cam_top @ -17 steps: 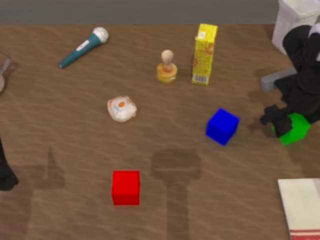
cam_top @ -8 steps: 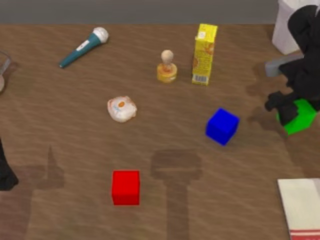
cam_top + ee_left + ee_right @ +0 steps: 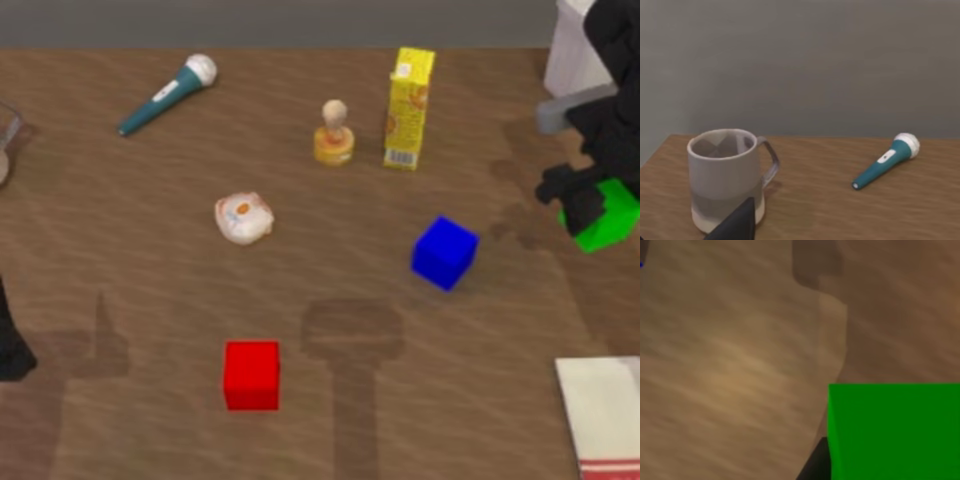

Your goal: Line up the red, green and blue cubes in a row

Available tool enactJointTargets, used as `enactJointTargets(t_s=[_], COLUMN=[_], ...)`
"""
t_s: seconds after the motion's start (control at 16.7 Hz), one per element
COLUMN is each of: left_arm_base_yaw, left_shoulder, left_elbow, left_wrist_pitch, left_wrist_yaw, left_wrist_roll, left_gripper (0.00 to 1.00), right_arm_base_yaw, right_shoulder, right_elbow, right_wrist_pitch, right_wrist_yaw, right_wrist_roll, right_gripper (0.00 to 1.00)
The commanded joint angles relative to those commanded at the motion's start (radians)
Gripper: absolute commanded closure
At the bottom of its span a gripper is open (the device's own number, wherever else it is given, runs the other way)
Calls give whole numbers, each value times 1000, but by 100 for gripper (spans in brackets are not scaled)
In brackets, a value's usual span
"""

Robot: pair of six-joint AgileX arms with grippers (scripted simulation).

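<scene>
Wooden table (image 3: 130, 250) bearing red cube (image 3: 251, 375), blue cube (image 3: 444, 252), toy microphone (image 3: 167, 94), yellow carton (image 3: 409, 109), mug (image 3: 727, 178).

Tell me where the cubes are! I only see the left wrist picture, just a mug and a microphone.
Observer: The red cube sits alone, low in the top view, left of middle.
Operator: And the blue one?
Observer: The blue cube rests right of middle, below the yellow carton in the top view.
Operator: Who has green?
Observer: The right gripper is shut on the green cube at the table's right edge; the left arm is parked at the left edge.
</scene>
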Motion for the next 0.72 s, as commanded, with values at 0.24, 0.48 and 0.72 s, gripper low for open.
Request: enactJointTargets(t_s=[0.24,0.48,0.72], left_arm_base_yaw=[0,0,0], left_shoulder=[0,0,0], left_elbow=[0,0,0], left_wrist_pitch=[0,0,0], left_wrist_yaw=[0,0,0], left_wrist_roll=[0,0,0], left_gripper=[0,0,0], right_arm_base_yaw=[82,244,438], right_shoulder=[3,-1,-17], right_elbow=[10,14,2], right_wrist_pitch=[-10,-28,-46], right_wrist_yaw=[0,-1,-3], right_wrist_roll=[106,362,698], right_gripper=[100,100,100])
